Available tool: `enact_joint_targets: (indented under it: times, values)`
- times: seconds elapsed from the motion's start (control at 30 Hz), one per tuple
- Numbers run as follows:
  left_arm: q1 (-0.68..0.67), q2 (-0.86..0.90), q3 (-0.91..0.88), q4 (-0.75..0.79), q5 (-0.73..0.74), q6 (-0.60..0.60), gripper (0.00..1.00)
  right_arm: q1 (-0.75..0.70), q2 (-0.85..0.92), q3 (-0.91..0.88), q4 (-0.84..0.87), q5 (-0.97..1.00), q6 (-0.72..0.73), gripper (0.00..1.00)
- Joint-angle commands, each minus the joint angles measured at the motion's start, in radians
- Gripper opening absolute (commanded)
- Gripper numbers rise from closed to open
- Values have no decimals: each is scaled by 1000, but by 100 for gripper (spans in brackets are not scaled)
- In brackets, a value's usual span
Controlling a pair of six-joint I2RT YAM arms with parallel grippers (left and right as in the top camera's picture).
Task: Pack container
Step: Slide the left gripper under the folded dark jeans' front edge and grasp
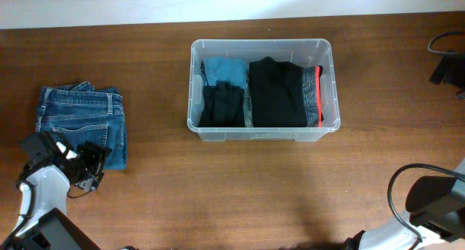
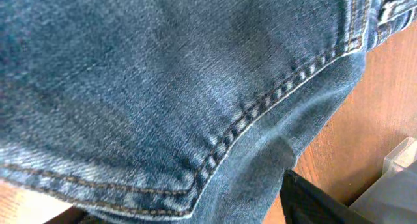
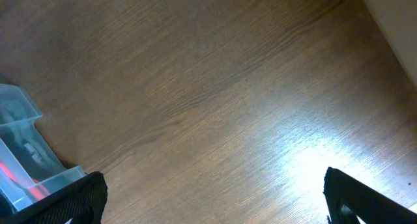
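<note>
Left pincer (image 1: 86, 165) crowds the edge of the folded jeans (image 1: 81, 119), likely to carry them to the container (image 1: 195, 97); spread or pinching, I cannot tell. Right pincer (image 3: 212, 188) hangs spread, idle

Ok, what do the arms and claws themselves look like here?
The left arm is white with black joints, ending in a black claw with white parts. The right arm is black above a white link, with a black cable looping from it. Its claw's fingers are plain black. No markings legible.
</note>
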State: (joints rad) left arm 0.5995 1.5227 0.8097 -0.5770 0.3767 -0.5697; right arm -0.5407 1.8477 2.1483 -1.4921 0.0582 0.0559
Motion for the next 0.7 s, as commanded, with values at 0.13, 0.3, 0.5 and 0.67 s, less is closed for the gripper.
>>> enact_joint_targets:
  times: [0.13,0.3,0.5,0.67]
  values:
    - [-1,4,21,-43,-67,18,73,-3,1,-5,0,-2,3,99]
    - [-1,4,-27,-26,-67,-59,72,-3,1,-5,0,-2,3,99]
    - [-1,4,-110,111,-40,-101,72,-3,1,-5,0,-2,3,99]
    - [-1,4,-189,254,-17,-178,72,-3,1,-5,0,-2,3,99]
